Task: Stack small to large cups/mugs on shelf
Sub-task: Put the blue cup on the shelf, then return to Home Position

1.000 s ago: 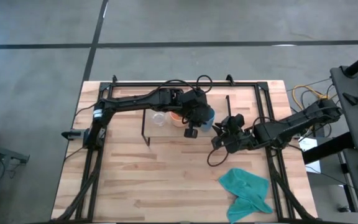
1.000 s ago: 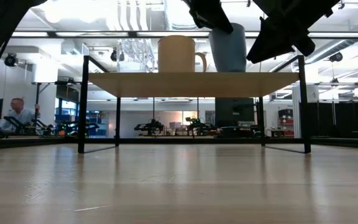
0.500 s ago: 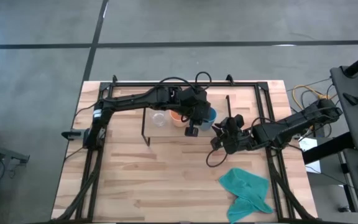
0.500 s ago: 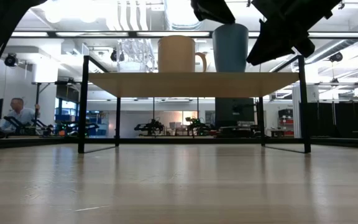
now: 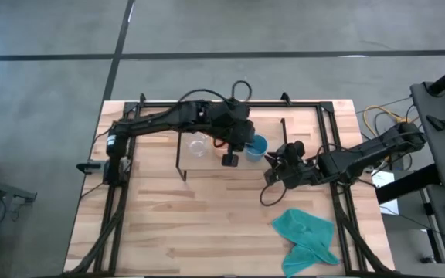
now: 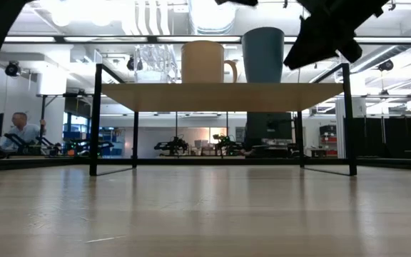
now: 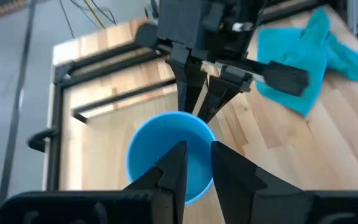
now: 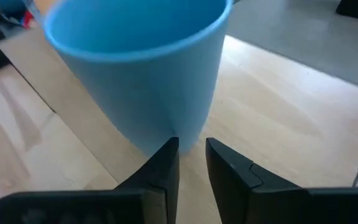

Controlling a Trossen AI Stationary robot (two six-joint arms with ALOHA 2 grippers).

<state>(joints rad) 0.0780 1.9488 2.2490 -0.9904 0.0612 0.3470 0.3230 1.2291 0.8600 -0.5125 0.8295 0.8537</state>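
The blue cup stands upright on its base on the shelf, at the right of the row; in the high view the blue cup shows past the left arm. The orange mug stands in the middle, handle toward the blue cup, and the clear glass cup is at the left. My left gripper hovers above the blue cup, fingers narrowly open and pointing down. My right gripper is level with the blue cup on its right, narrowly open and just short of its wall.
A teal cloth lies crumpled near the table's near right corner. The shelf's black wire legs stand on the table. Bare wood lies in front of the shelf. A person sits far off in the room.
The blue cup, tilted in my left gripper a second ago, now stands upright on the shelf beside the orange mug. My left gripper has let go and risen up, almost out of the low view. My right gripper stayed where it was.
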